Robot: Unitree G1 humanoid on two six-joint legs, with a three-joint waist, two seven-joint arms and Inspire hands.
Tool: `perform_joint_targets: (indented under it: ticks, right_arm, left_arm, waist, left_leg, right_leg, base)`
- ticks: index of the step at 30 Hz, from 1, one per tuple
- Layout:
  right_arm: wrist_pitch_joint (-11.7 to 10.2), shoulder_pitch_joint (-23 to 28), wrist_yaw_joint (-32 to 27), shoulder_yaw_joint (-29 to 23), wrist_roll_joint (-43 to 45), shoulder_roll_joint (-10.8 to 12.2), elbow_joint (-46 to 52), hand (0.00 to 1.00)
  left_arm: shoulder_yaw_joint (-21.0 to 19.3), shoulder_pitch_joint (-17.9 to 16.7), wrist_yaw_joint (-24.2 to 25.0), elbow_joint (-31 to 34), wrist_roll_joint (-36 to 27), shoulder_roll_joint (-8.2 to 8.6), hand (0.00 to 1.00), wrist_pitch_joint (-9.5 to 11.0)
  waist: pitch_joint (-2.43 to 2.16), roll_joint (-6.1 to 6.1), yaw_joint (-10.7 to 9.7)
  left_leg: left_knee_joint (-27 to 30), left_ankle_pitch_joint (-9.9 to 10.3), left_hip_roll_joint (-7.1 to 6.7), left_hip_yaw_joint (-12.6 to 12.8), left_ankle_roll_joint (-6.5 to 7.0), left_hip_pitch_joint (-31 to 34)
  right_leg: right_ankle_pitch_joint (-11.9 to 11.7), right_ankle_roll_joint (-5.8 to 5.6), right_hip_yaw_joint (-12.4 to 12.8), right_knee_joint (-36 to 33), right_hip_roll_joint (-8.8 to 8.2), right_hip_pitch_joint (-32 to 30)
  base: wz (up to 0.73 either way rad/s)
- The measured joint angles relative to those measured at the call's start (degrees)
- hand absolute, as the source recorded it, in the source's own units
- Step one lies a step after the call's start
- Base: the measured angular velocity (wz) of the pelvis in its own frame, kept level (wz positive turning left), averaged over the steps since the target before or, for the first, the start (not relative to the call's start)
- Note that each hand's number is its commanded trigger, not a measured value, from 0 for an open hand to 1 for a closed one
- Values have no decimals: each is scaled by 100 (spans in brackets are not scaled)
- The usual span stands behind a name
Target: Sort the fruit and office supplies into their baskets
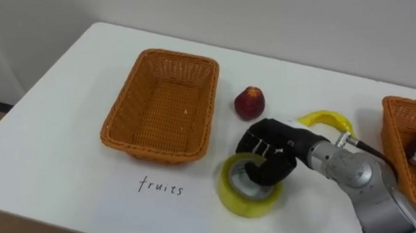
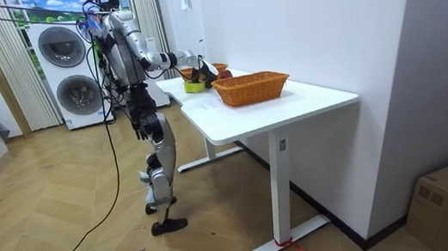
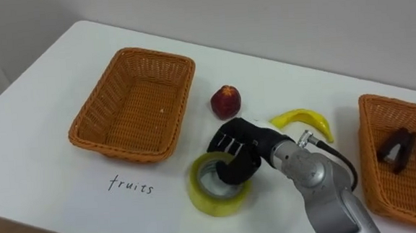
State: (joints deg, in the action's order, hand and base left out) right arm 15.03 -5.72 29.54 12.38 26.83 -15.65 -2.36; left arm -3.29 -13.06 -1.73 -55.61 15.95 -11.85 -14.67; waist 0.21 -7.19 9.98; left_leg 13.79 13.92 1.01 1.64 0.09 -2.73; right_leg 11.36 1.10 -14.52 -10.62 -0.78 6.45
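Yellow tape roll (image 1: 231, 194) is gripped by the right hand (image 1: 271, 150), fingers hooked into its core, probably for an easy lift. Supplies basket (image 1: 392, 141) is parked to the hand's right.

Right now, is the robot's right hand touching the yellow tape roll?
Touching. The left eye view shows it: the right hand curls over the rim of the yellow tape roll and down into its hole, with no gap.
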Motion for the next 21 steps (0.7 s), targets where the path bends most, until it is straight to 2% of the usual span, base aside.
perform_joint_targets:
  ticks: [21]
  right_arm:
    - [43, -13, 33, 18, 18, 0, -73, 100]
  left_arm:
    - [7, -3, -85, -2, -2, -33, 0, -37]
  waist:
    - [-11, -6, 19]
  left_leg:
    - [-13, 0, 0, 19, 0, -69]
  right_leg:
    - [0, 0, 3, -2, 1, 54]
  base:
    - [0]
